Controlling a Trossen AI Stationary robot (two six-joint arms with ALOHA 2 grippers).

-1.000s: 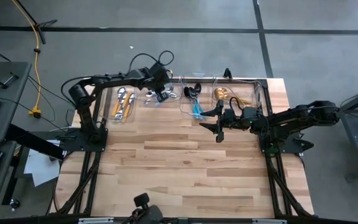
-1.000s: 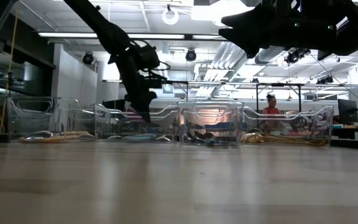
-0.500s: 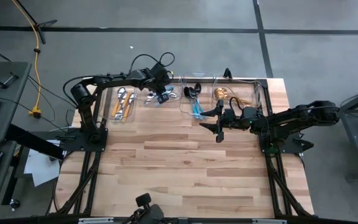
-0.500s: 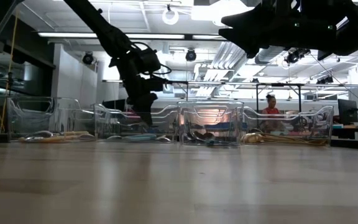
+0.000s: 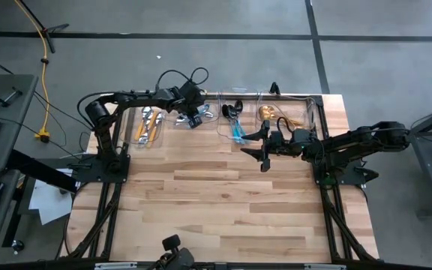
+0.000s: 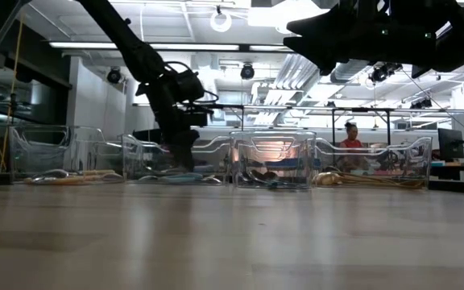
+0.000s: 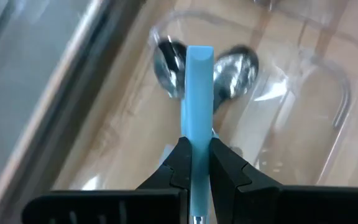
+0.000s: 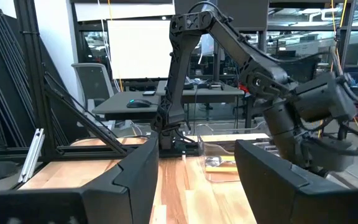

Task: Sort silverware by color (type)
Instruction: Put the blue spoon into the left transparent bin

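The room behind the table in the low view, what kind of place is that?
Most likely a robotics lab or workshop. It has exposed ceiling ducts and strip lights, work desks with a mouse and an office chair, and a person seated far behind the clear bins.

A light-blue utensil handle (image 7: 197,118) sits between black fingers (image 7: 178,163). Silver spoon heads (image 7: 232,70) lie in a clear plastic bin (image 7: 316,93). Orange-handled pieces (image 5: 149,124), gold pieces (image 5: 272,114) show above the pale wood table (image 5: 223,195).
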